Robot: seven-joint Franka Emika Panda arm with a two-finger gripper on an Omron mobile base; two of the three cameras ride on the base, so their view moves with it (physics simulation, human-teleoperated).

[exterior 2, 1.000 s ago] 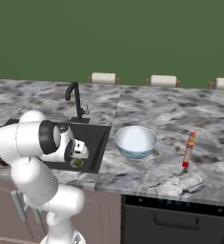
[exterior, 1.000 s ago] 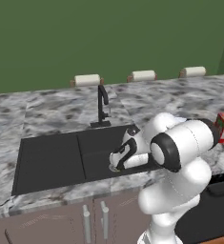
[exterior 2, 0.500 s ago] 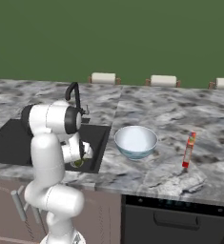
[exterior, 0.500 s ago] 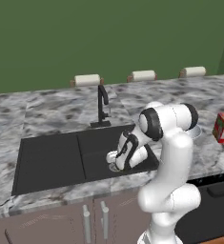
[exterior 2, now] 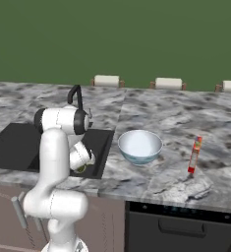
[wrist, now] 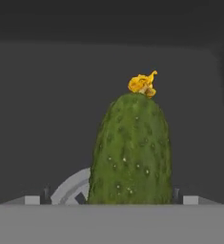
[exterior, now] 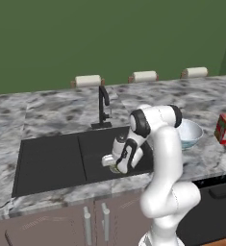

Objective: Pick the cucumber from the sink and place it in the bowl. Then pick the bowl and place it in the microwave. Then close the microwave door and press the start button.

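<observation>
The dark-green cucumber (wrist: 131,147), tipped with a yellow flower, lies in the right basin of the black sink (exterior: 49,158), beside the round drain (wrist: 71,187). My gripper (wrist: 111,200) is low in that basin, open, with a fingertip (wrist: 188,199) on each side of the cucumber and a gap left of it. From the base views the gripper (exterior: 115,166) (exterior 2: 82,166) hangs over the small green cucumber (exterior: 115,168) (exterior 2: 80,169). The white bowl (exterior: 189,134) (exterior 2: 140,146) stands empty on the counter right of the sink. The microwave and its door are out of view.
The black faucet (exterior: 103,108) rises behind the sink. A red carton (exterior: 223,129) (exterior 2: 195,155) stands right of the bowl. Three paper-towel rolls (exterior: 144,76) line the back wall. A black appliance front (exterior 2: 181,226) sits under the counter at right.
My arm's elbow has swung up and away from the cameras, folding upright over the sink. The hand stayed low in the right basin over the cucumber. Bowl and cucumber have not moved.
</observation>
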